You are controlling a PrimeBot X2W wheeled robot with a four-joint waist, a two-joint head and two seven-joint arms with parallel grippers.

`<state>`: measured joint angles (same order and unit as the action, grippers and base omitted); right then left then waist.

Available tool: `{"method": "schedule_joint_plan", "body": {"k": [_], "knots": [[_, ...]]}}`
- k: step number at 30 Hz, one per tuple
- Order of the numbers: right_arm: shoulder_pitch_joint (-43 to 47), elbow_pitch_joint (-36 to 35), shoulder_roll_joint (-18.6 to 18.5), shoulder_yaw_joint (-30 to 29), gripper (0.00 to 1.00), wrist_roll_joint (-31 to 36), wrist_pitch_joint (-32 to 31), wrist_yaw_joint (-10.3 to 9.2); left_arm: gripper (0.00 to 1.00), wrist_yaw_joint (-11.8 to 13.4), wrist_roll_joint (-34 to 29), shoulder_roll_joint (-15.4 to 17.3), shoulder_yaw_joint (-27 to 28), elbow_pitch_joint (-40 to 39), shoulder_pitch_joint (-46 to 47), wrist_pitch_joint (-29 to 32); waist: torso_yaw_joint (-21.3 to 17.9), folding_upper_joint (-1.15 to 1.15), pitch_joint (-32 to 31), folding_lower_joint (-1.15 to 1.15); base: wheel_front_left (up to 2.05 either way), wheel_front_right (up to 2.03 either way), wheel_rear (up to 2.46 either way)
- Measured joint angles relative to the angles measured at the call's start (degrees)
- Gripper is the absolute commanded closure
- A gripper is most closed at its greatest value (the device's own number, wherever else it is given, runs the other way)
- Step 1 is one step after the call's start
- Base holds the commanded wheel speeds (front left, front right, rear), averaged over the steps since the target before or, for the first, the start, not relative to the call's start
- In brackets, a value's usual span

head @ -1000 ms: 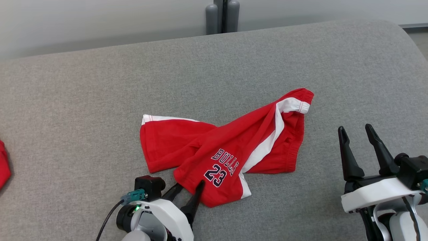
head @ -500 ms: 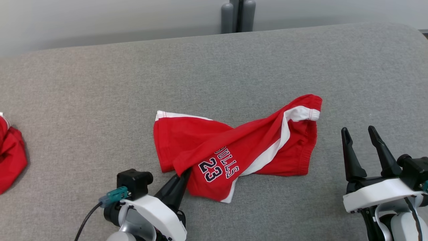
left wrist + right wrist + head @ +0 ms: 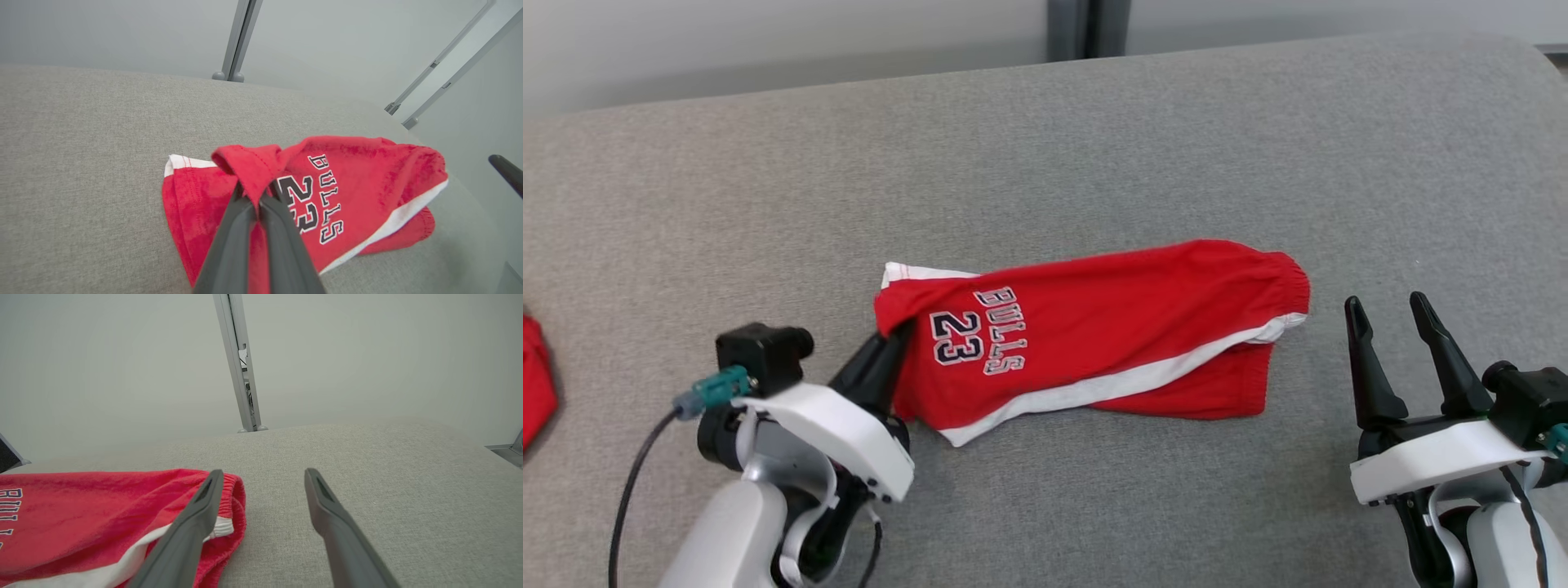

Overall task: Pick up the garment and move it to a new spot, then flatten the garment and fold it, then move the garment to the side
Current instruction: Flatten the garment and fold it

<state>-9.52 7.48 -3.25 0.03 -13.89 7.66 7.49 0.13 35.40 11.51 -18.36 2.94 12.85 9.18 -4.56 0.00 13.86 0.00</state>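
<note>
Garment (image 3: 1111, 327) now flatter, leg hem inside closed left hand (image 3: 900, 331)

- The garment (image 3: 1111, 327) lies mid-frame on the worktop (image 3: 1094, 147).
- My left claw (image 3: 894, 336), lower left, meets its left end.
- My right claw (image 3: 1390, 309) sits apart, lower right.

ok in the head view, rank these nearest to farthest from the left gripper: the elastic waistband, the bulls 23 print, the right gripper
From the left gripper, shut on the shorts:
1. BULLS 23 print, just to its right.
2. Elastic waistband, at the shorts' far right end.
3. Right gripper, past the waistband, open.
</note>
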Motion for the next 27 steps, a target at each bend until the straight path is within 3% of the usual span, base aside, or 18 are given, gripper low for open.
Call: {"method": "schedule_joint_plan", "body": {"k": [14, 15, 16, 17, 23, 27], "knots": [[-1.19, 1.48, 0.13, 0.96, 0.00, -0.82, 0.77, 0.00, 0.98, -1.97, 1.20, -1.08, 2.83, 23.26, 14.19, -3.97, -3.93, 0.00, 2.23, 0.00, 0.00, 0.00, 0.00], [-1.20, 1.59, 0.13, 0.96, 0.00, -0.83, 0.77, 0.00, 0.55, -2.19, 1.20, -1.14, 2.81, 24.84, 14.86, -4.28, -4.05, 0.00, 2.27, 0.00, 0.00, 0.00, 0.00], [-1.21, 1.66, 0.14, 1.03, 0.00, -0.89, 0.78, 0.00, 0.55, -2.61, 1.19, -1.19, 2.64, 26.31, 15.45, -4.55, -4.13, 0.00, 2.26, 0.00, 0.00, 0.00, 0.00], [-1.24, 1.79, 0.16, 1.05, 0.00, -1.03, 0.80, -0.01, 0.00, -2.78, 1.05, -1.26, 2.56, 27.57, 15.89, -5.43, -4.17, 0.00, 2.23, 0.00, 0.00, 0.00, 0.00], [-1.44, 1.96, 0.21, 1.13, 0.00, -1.10, 1.01, 0.00, 0.00, -2.38, -1.46, -1.62, 2.26, 32.17, 17.03, -13.13, -3.81, 0.00, 1.52, 0.00, 0.00, 0.00, 0.00], [-1.46, 2.09, 0.26, 1.18, 0.00, -0.68, 1.03, -0.01, 0.00, -0.27, -3.33, -1.75, 3.09, 31.81, 16.46, -20.79, -3.03, 0.00, 0.79, 0.00, 0.00, 0.00, 0.00]]}}
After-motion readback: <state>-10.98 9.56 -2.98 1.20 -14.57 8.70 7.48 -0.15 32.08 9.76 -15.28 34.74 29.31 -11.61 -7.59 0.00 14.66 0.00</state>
